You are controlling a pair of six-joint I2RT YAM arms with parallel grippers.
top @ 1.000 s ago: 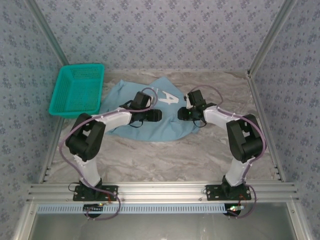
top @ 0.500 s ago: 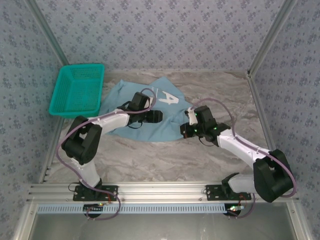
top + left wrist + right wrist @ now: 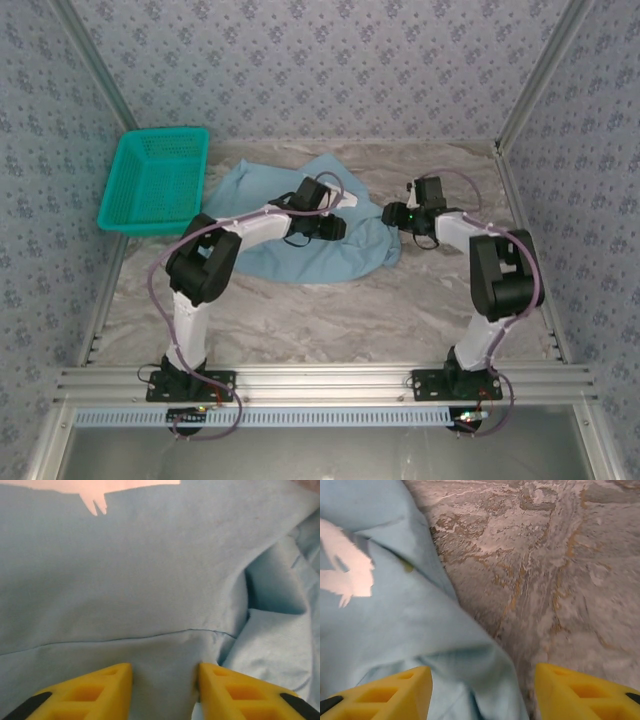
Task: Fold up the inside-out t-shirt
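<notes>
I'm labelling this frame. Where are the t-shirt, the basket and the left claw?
t-shirt (image 3: pixel 300 258): top view, on its flat near part.
basket (image 3: pixel 155 185): top view, on its bare mesh floor.
left claw (image 3: pixel 162 672): left wrist view, midway between its yellow fingertips.

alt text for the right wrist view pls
The right gripper, yellow fingers wide open, hovers over the edge of a light blue t-shirt on a grey marbled table. The shirt, with a white patch, lies left, the table right.
</notes>
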